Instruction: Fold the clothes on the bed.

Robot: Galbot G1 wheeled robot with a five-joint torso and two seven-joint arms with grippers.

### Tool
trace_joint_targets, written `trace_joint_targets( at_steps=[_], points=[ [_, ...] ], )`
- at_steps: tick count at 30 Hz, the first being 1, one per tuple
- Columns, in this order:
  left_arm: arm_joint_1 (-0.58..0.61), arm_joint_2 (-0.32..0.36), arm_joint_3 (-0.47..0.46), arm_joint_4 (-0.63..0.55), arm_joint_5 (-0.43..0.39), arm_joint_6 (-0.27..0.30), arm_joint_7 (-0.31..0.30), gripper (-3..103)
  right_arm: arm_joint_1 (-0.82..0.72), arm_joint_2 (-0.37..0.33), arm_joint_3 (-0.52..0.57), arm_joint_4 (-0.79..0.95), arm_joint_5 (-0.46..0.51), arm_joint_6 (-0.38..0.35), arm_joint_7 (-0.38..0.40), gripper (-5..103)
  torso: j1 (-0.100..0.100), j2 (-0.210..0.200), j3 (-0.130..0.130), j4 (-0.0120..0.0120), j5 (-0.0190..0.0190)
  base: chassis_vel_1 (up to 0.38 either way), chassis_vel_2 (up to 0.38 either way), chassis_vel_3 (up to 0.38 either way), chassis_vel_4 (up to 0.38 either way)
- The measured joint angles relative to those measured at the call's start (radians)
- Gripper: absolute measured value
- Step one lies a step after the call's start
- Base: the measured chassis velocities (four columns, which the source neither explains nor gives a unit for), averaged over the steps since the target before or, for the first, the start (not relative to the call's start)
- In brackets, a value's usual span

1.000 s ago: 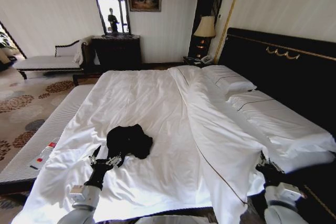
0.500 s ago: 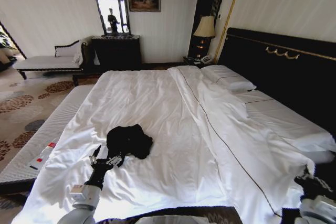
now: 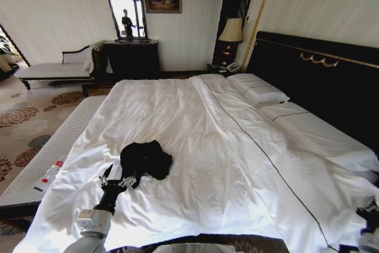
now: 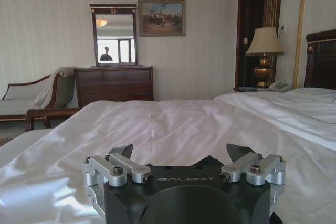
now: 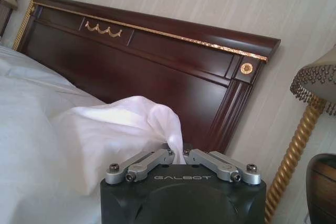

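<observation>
The clothes (image 3: 145, 159) lie as a crumpled black heap on the near left part of the bed (image 3: 195, 128), on its white duvet. My left gripper (image 3: 116, 180) rests on the duvet just in front of the heap, fingers spread open and empty; the left wrist view shows that gripper (image 4: 180, 153) facing across the white bedding. My right gripper (image 3: 371, 216) sits low at the bed's near right corner. In the right wrist view the gripper (image 5: 176, 153) is shut on a bunched corner of the white duvet (image 5: 131, 119), in front of the dark headboard (image 5: 157, 61).
A pale striped bench (image 3: 56, 143) runs along the bed's left side with a small flat object (image 3: 50, 174) on it. Two pillows (image 3: 260, 91) lie by the tall headboard (image 3: 320, 75). A lamp (image 3: 232, 31), a dark dresser (image 3: 131, 57) and a chaise longue (image 3: 53, 70) stand beyond.
The right gripper has drawn the duvet's edge rightward and down, so the bunched cover now lies flat over the bed's right side. The left arm and the black heap have not moved.
</observation>
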Motion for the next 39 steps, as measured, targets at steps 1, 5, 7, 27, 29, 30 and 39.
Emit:
trace_joint_targets(
  at_steps=[1, 5, 7, 27, 29, 30, 39],
  points=[
    [0.0, 0.0, 0.0, 0.0, 0.0, 0.0, 0.0, 100, 0.0, 0.0, 0.0, 0.0, 0.0, 0.0, 0.0, 1, 0.0, 0.0, 0.0, 0.0, 0.0, 0.0, 0.0, 0.0, 0.0],
    [0.0, 0.0, 0.003, -0.004, 0.002, 0.001, -0.001, 100, 0.008, -0.009, 0.002, -0.05, 0.007, 0.014, 0.002, 1, 0.0, 0.0, 0.0, -0.0002, 0.0, 0.0, 0.0, 0.0, 0.0],
    [0.001, -0.001, 0.003, -0.005, 0.003, 0.001, -0.001, 100, 0.01, -0.007, 0.002, -0.058, 0.007, 0.014, 0.005, 1, 0.0, 0.0, 0.0, -0.0001, -0.0001, 0.0, 0.0, 0.0, 0.0],
    [0.004, 0.0, 0.007, -0.011, 0.01, 0.002, -0.001, 100, -0.024, 0.026, -0.019, 0.006, 0.082, 0.018, 0.014, 65, 0.0, 0.0, 0.0, -0.0004, -0.0002, 0.0, 0.0, 0.0, 0.0],
    [0.003, 0.002, 0.007, -0.011, 0.01, 0.002, -0.001, 100, -0.027, 0.029, -0.024, 0.019, 0.082, 0.018, 0.012, 76, 0.0, 0.0, 0.0, -0.0003, -0.0002, 0.0, 0.0, 0.0, 0.0],
    [0.003, 0.002, 0.007, -0.011, 0.01, 0.002, -0.001, 100, -0.027, 0.029, -0.024, 0.019, 0.082, 0.018, 0.012, 76, 0.0, 0.0, 0.0, -0.0003, -0.0002, 0.0, 0.0, 0.0, 0.0],
    [-0.002, 0.002, 0.012, -0.005, 0.011, 0.003, -0.001, 100, -0.114, 0.079, -0.124, 0.189, 0.13, 0.05, -0.043, 100, 0.0, 0.0, 0.0, -0.0002, -0.0005, 0.0, 0.0, 0.0, 0.0]
  ],
)
